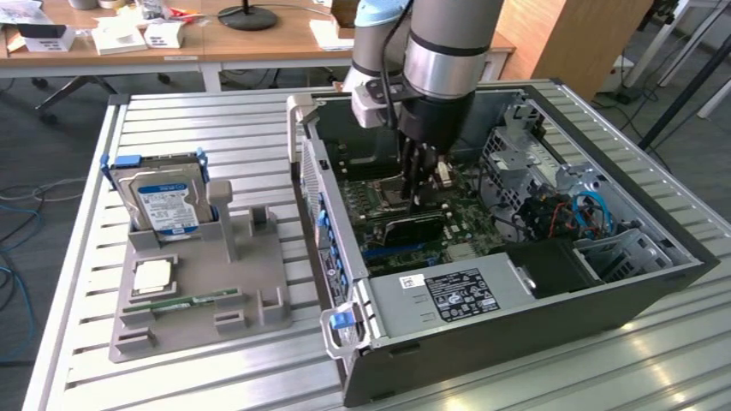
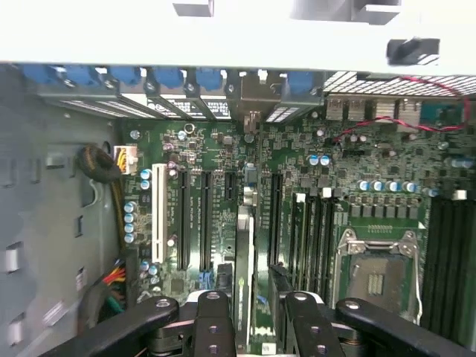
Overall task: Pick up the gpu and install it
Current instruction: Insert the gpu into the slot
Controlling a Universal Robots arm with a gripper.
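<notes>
Open PC case [image 1: 639,295] lies on its side on the slatted aluminium table [image 1: 171,377]. Motherboard [image 2: 357,160] exposed, empty CPU socket [image 2: 375,279]. PSU [image 1: 451,295] sits at the near end. Grey fixture tray [image 1: 194,330] beside the case holds a hard drive [image 1: 166,201] (upright), CPU [image 1: 153,276], memory stick [image 1: 185,302].

green motherboard [image 2: 223,193], blue-white hard drive [image 1: 163,204]

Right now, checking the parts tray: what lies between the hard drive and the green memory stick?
A flat, pale square chip, on the grey holder, in the exterior view.
</notes>
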